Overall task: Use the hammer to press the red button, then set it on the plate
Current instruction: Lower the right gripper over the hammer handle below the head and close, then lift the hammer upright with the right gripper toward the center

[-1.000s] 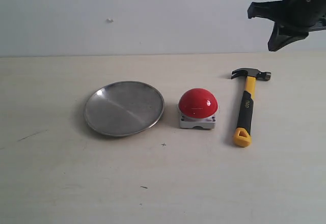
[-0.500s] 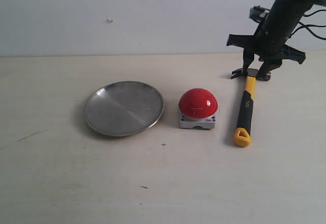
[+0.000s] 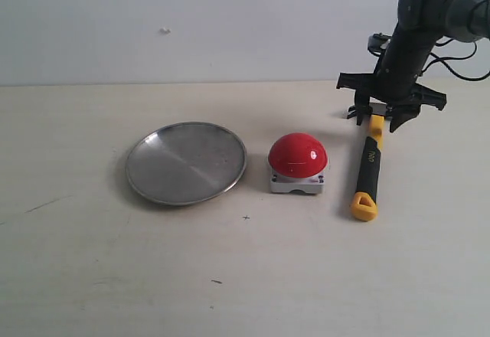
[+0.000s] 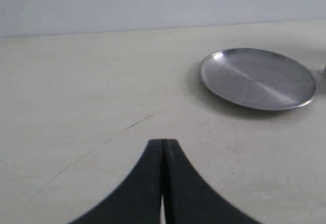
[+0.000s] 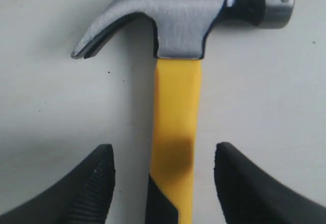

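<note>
Between spread fingers of right hand [image 5: 164,155]: hammer [image 5: 178,30] handle, long axis lying along gap, head just beyond fingertips. Right hand released, nearer; left hand [image 4: 163,145] clenched, well apart.

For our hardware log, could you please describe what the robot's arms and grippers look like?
The right arm is dark grey-black, of rounded tubular links, with thin black cables looping beside it. The right gripper is black, with a wide crossbar and curved, tapering jaws ribbed on their inner faces. The left gripper shows similar matte black curved jaws. No markings visible.
</note>
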Available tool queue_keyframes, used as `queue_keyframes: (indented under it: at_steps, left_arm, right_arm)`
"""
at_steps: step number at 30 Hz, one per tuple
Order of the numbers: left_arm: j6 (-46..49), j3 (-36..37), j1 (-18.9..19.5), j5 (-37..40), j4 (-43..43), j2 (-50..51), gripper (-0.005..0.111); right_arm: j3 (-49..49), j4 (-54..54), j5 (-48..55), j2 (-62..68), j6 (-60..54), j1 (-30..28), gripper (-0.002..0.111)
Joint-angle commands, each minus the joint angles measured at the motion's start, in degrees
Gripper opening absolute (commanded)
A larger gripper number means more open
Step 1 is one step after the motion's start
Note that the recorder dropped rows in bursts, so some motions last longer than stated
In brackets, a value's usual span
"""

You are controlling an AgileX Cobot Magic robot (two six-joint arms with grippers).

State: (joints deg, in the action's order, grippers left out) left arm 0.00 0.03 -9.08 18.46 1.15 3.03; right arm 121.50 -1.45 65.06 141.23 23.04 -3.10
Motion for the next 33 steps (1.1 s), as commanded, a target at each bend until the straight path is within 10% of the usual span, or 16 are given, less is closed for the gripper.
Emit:
queue_keyframes:
  at_steps: [1,25,33]
  left_arm:
    - [-0.4,0.0,0.1,-0.4,0.1,-0.5,0.000]
    - [-0.4,0.0,0.1,-0.4,0.1,-0.5,0.000]
    - [-0.4,0.0,0.1,-0.4,0.1,-0.5,0.000]
  right_arm:
    - [4.8,1.0,3.7,2.6,0.6,-0.4,0.057]
    - [7.5,0.5,4.3,7.3,0.1,-2.0,0.047]
    - [7.5,0.5,2.9,7.5,-3.5,-1.9,0.003]
